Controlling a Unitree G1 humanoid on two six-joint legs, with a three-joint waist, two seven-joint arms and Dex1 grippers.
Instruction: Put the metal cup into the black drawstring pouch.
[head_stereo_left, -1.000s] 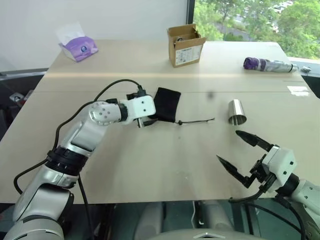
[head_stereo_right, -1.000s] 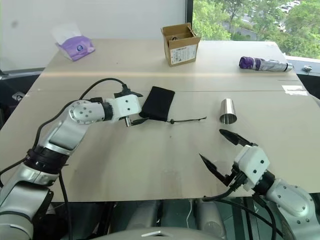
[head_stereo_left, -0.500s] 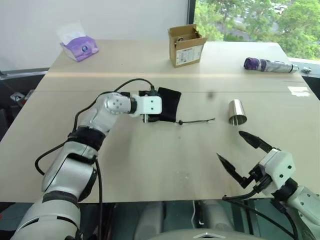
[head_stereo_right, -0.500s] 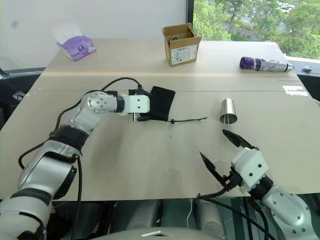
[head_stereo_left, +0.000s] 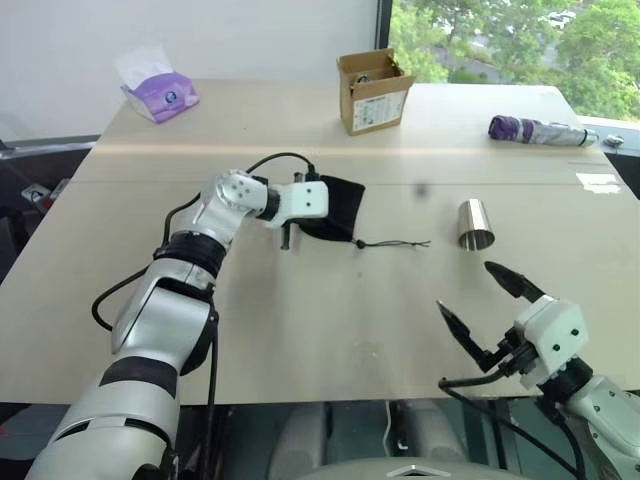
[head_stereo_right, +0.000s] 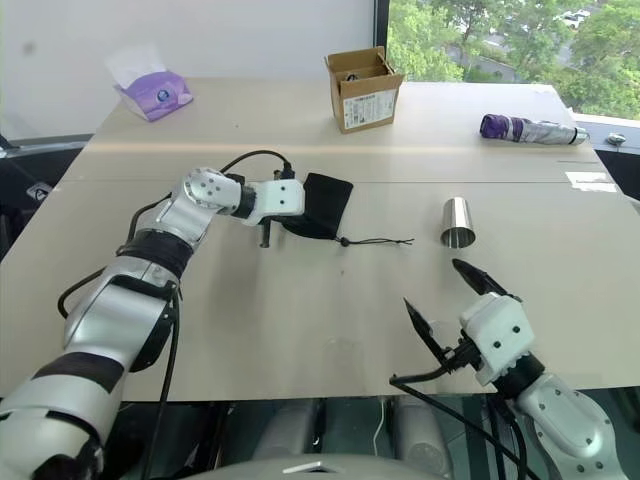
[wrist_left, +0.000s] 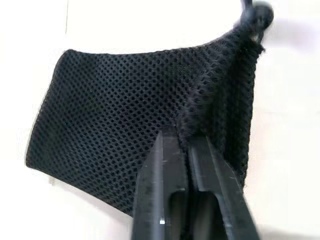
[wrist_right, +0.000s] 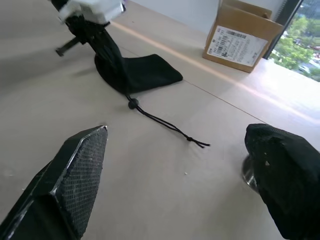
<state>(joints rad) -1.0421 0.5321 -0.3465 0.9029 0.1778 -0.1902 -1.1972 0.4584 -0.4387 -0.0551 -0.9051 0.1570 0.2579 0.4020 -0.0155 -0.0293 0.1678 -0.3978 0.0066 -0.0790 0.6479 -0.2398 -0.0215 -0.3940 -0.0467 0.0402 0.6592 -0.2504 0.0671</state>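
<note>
The metal cup (head_stereo_left: 474, 224) lies on its side on the table (head_stereo_left: 300, 320), on the robot's right side, apart from everything else and well clear of both grippers. Its open top faces the near edge of the table; what it holds, if anything, cannot be told. The black pouch (head_stereo_left: 335, 208) lies near the middle of the table, to the left of the cup, with its thin cord (head_stereo_left: 395, 243) trailing flat across the surface toward the cup and ending short of it.

The left gripper (wrist_left: 181, 142) has its two fingers pressed together on a pinch of the pouch's mesh fabric near the gathered mouth, and the cloth puckers up where they bite. The right gripper (head_stereo_left: 478, 298) hovers low over the near edge of the table, in front of the cup, with its fingers spread wide and nothing between them.

At the far side of the table a small cardboard box (head_stereo_left: 373, 91) stands with its flaps open; its contents cannot be made out. A purple tissue pack (head_stereo_left: 156, 92) with a white tissue sticking out sits at the far left corner, and a folded purple umbrella (head_stereo_left: 538, 129) lies at the far right.

The table is pale wood-coloured with a seam running across it. Behind it are a white wall and a window (head_stereo_left: 500, 40) showing green trees.
</note>
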